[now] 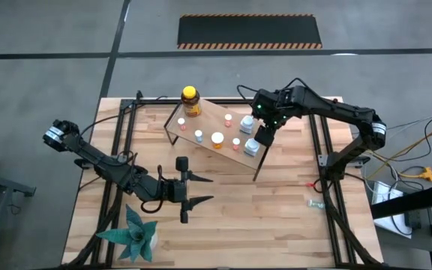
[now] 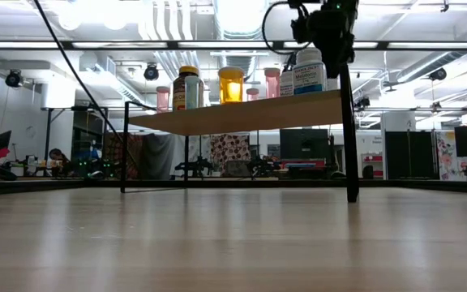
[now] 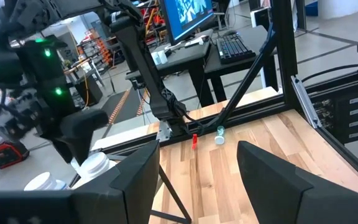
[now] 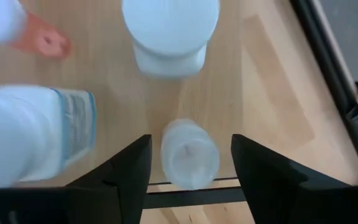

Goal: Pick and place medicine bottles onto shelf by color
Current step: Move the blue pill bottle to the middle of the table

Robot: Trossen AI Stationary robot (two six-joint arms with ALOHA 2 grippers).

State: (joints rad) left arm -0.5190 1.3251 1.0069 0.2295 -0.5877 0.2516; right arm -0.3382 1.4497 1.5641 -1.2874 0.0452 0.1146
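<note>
I've got the right tool over the near right end of the light wooden shelf on black legs, fingers spread wide, nothing gripped; a small clear-capped white bottle stands between them, w/ a bigger white-capped bottle just beyond. Amber bottle w/ yellow cap sits at the shelf's far left corner. Left tool hangs released above the wood-plank table, well apart from the shelf.

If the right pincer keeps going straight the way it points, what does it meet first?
Probably the small white-capped bottle standing on the shelf between the open fingers of the right pincer; depth is unclear.
</note>
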